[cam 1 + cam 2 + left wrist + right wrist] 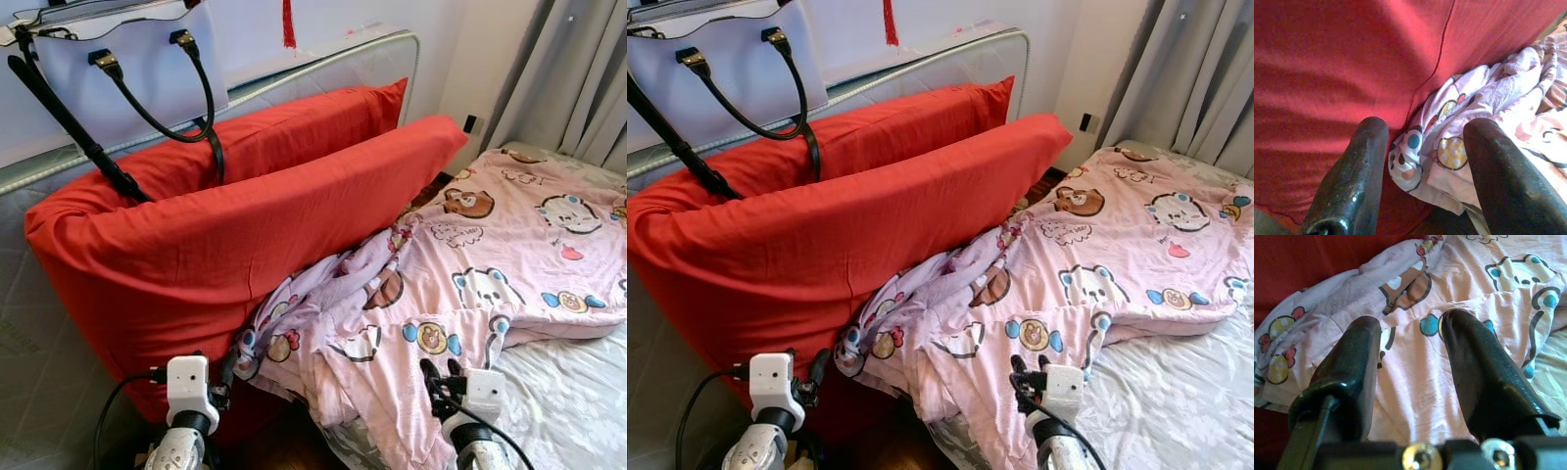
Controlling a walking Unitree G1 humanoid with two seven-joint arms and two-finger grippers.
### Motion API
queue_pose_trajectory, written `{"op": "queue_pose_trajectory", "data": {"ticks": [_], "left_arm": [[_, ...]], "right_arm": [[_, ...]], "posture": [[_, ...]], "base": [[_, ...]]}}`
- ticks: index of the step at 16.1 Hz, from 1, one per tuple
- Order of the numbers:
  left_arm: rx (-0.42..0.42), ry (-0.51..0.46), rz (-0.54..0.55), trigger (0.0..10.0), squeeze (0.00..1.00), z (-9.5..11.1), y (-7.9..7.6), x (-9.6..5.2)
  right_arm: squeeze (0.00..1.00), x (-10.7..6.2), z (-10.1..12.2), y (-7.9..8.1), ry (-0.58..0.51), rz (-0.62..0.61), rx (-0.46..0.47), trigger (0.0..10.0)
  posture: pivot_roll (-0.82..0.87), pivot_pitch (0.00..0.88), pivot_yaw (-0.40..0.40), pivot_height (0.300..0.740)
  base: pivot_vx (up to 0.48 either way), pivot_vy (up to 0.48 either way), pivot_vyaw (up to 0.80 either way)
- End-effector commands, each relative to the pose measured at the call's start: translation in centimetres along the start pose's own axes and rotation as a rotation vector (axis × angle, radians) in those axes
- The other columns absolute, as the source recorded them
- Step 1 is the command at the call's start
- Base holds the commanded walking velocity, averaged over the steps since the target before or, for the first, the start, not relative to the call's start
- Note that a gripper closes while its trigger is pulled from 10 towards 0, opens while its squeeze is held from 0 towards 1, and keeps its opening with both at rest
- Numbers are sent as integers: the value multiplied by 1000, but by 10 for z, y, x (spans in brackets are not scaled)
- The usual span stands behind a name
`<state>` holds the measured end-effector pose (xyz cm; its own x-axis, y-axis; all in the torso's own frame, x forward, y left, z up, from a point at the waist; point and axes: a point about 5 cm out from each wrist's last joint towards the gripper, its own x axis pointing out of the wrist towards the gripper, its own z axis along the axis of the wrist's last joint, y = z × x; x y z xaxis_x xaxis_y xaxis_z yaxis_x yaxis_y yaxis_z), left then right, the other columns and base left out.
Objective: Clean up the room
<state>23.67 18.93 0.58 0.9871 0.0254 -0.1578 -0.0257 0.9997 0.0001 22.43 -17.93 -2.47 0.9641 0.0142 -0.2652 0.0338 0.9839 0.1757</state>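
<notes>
Head view: pink blanket [490, 274] rumpled over the bed [578, 392], its bunched corner at 7 o'clock against the red cushion [216, 245]. Left wrist view: left tool [1425, 161] wide, straddling that corner. Right wrist view: right tool [1410, 377] wide above the cloth. Judged soft, light, limp; pinch a fold.
</notes>
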Motion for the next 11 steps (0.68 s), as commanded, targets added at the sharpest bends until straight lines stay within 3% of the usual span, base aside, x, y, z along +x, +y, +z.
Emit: {"op": "queue_pose_trajectory", "data": {"ticks": [1, 11], "left_arm": [[2, 4, -8, 10000, 0, 2, 2, 2], [-6, 22, 3, 10000, 0, 0, 3, -2]], "right_arm": [[0, 0, -2, -2, 23, -6, -7, 10000], [0, 10, -2, 6, 74, 10, -47, 10000]], "posture": [[-2, 0, -9, 716], [7, 0, -17, 691]], "base": [[0, 0, 0], [0, 0, 0]]}}
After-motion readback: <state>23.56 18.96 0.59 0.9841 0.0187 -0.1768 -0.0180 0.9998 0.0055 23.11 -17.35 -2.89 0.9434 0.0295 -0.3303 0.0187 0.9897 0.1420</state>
